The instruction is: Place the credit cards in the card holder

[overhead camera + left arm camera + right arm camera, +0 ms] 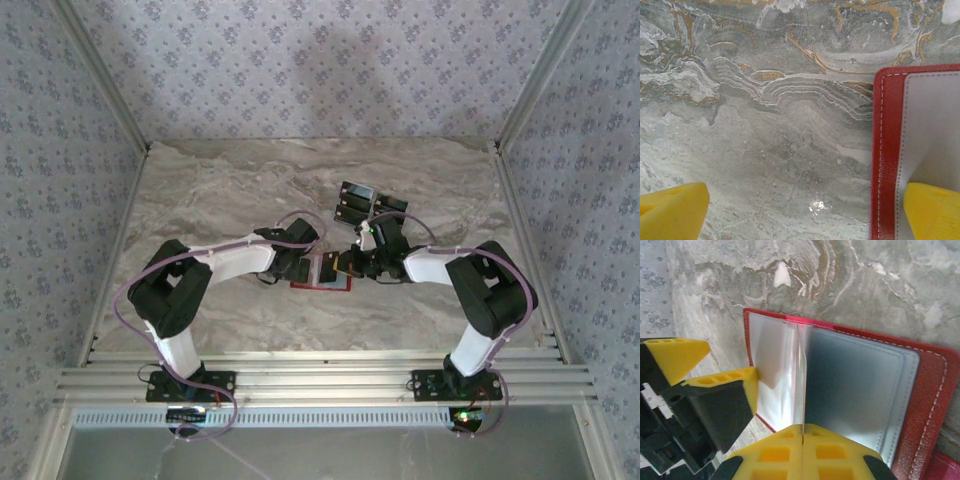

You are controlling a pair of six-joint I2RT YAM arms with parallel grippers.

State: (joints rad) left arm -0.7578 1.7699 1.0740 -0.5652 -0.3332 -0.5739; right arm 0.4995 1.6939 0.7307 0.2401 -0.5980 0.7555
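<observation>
Marble table (200, 190) is mostly bare, and both arms fold in to its middle. The left arm (235, 258) and right arm (440, 265) meet nose to nose over the card holder (860, 390), which lies open and flat with its grey pockets up. The split looks like one arm steadying while the other works at a slot. The left gripper (805, 205) has its jaws wide apart and straddles the holder's edge. One finger (932, 212) is over the grey pocket panel, probably pinning it (contact not certain), and the other is over bare marble. The right gripper (802, 437) has its jaws pressed together on something thin and holds it up on edge. Whether that is a card, a sleeve or a flap is hard to tell. Around the scene, wallpapered walls (320, 60) box in three sides, well clear of the work. Credit cards (362, 203) sit in a small black cluster on the table just beyond the grippers, on the far side. The blocker is that both grippers crowd the holder, so access to the slot is tight. If the right one loses its hold, the thin piece may drop or the holder may shift.
</observation>
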